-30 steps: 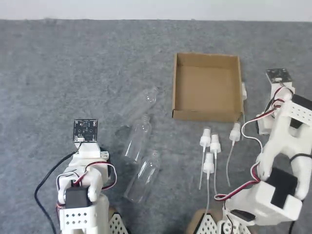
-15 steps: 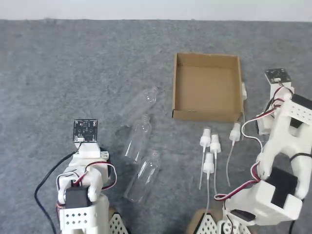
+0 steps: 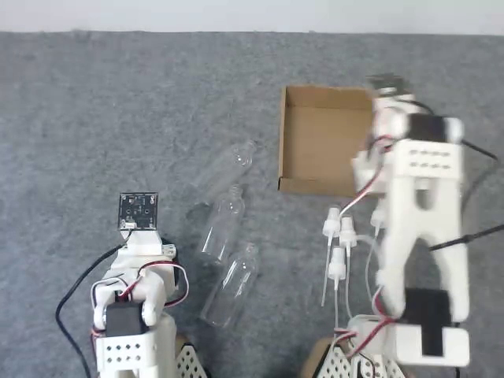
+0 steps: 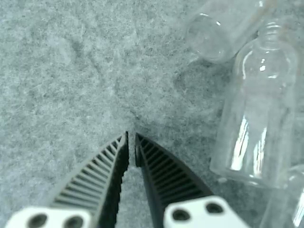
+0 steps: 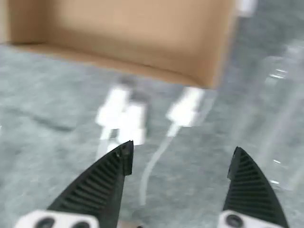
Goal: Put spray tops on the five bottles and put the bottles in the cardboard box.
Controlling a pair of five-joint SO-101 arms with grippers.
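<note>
Right claw [image 5: 182, 148] gapes wide above 3 spray tops [image 5: 135, 118] beside the cardboard box [image 5: 142, 38]; left claw [image 4: 131, 136] closed.

Stock on the counter [image 3: 118, 102]: cardboard box [image 3: 315, 142], qty 1. Clear bottles, qty 5: near bottle [image 3: 231, 285], middle bottle [image 3: 220, 225] and far bottle [image 3: 230, 165], numbered outward from the left tool [image 4: 131, 135], and two more to the right of the cardboard box. White spray tops with dip tubes, qty 4: first spray top [image 3: 331, 224], second spray top [image 3: 347, 233] and third spray top [image 3: 337, 266] bunched ahead of the right tool [image 5: 182, 149], and fourth spray top [image 5: 185, 108] apart from them, also ahead of that tool. White piece [image 5: 247, 5] beyond the cardboard box, too blurred to class, qty 1. Tools, qty 2.
</note>
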